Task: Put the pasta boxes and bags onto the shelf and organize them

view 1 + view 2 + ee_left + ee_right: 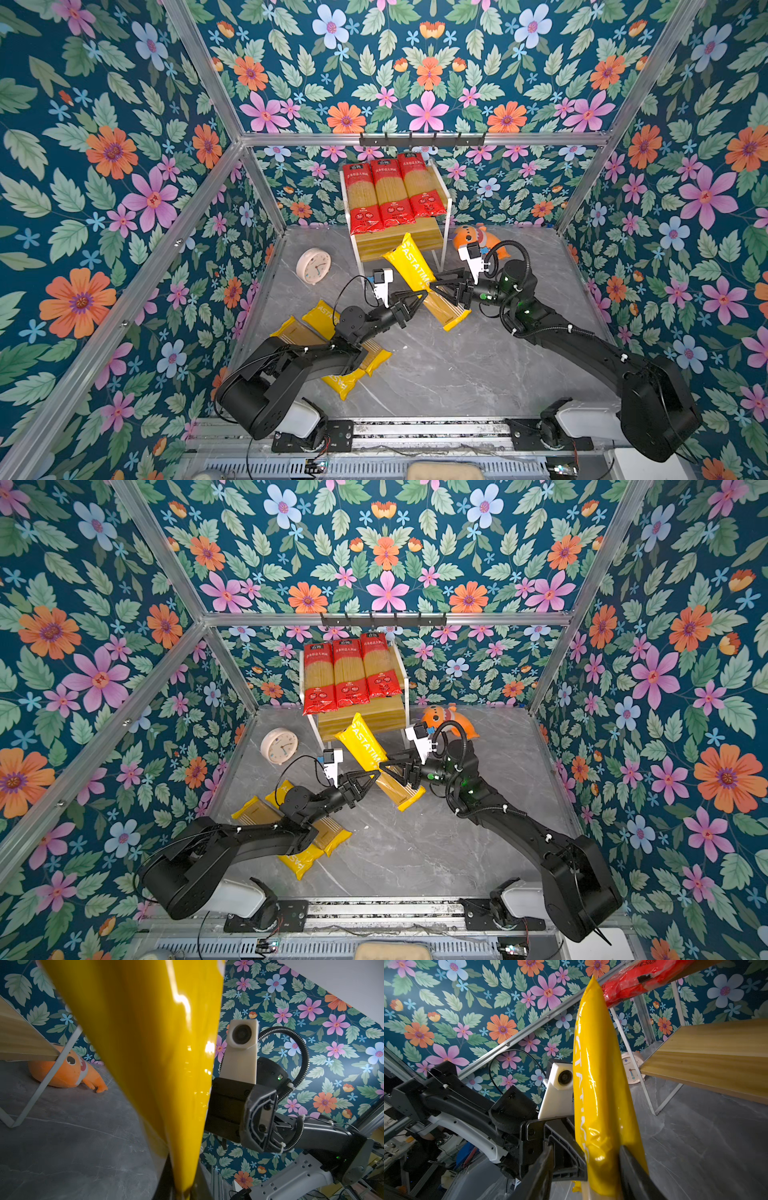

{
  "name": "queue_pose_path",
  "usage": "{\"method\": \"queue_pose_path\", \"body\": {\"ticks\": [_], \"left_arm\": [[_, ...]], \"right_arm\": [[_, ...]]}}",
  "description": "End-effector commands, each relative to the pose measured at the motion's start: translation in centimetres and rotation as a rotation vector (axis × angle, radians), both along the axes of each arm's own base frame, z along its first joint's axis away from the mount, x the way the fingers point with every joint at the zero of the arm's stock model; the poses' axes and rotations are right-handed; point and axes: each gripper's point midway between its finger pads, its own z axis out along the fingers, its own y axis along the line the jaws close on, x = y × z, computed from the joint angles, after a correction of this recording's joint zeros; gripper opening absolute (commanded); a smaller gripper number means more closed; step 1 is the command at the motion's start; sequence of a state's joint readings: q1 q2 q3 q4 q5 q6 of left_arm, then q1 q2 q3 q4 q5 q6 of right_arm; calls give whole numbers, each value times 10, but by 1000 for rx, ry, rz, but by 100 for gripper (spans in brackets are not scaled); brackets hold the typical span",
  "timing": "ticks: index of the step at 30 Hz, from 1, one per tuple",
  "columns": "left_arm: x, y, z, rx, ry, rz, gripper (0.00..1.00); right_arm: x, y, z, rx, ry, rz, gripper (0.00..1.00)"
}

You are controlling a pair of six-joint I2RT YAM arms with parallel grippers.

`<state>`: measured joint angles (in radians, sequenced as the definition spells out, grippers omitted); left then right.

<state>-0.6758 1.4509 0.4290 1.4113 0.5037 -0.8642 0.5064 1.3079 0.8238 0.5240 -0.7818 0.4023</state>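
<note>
The left pincer (420, 297) is clamped mid-length on a yellow PASTATIME pack (409, 266). The pack is held tilted above the counter (436, 365), its upper end near the lower board of the shelf (430, 232). The right pincer (435, 286) straddles the same pack, jaws apart. Three red packs (390, 191) lie side by side on the top board. An alarm clock (313, 266) and an orange plush toy (486, 239) flank the shelf. The other yellow packs (318, 313) lie largely hidden under the left arm.

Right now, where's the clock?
In both top views the clock sits on the left side of the grey table, just left of the shelf and close to the left wall.
</note>
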Motion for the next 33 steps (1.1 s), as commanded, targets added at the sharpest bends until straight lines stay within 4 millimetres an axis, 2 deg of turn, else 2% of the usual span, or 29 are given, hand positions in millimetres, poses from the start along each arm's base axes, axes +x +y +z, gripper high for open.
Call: {"method": "queue_pose_path", "body": {"ticks": [1,2,6,9,12,15,18,19,23,25,28,33], "left_arm": [[-31,5,47,-105,-214,-86,0],[-37,2,42,-80,-225,-116,0],[-33,-2,26,-21,-204,-111,0],[-34,-4,21,-2,-204,-121,0],[-35,-7,22,6,-205,-139,0],[-33,-9,21,25,-210,-141,0],[-32,-9,20,40,-204,-133,0],[-31,-9,19,41,-200,-130,3],[-33,-5,20,13,-188,-135,24],[-37,-1,22,-21,-193,-147,37],[-41,2,25,-61,-188,-169,49],[-40,-4,30,-78,-189,-202,52]], "right_arm": [[-4,-5,-37,-164,60,14,53],[-1,-7,-36,-170,62,6,53],[12,-12,-35,-212,72,-18,54],[19,-12,-42,-268,84,-22,56],[12,-3,-36,-235,94,65,55],[1,7,-21,-161,88,160,47],[-3,8,-8,-101,57,189,30],[-5,9,-3,-82,47,199,25],[-5,12,12,-10,13,220,11],[-3,13,18,21,2,221,8],[-2,15,29,68,-14,238,5],[-1,19,44,174,-3,277,5]]}}
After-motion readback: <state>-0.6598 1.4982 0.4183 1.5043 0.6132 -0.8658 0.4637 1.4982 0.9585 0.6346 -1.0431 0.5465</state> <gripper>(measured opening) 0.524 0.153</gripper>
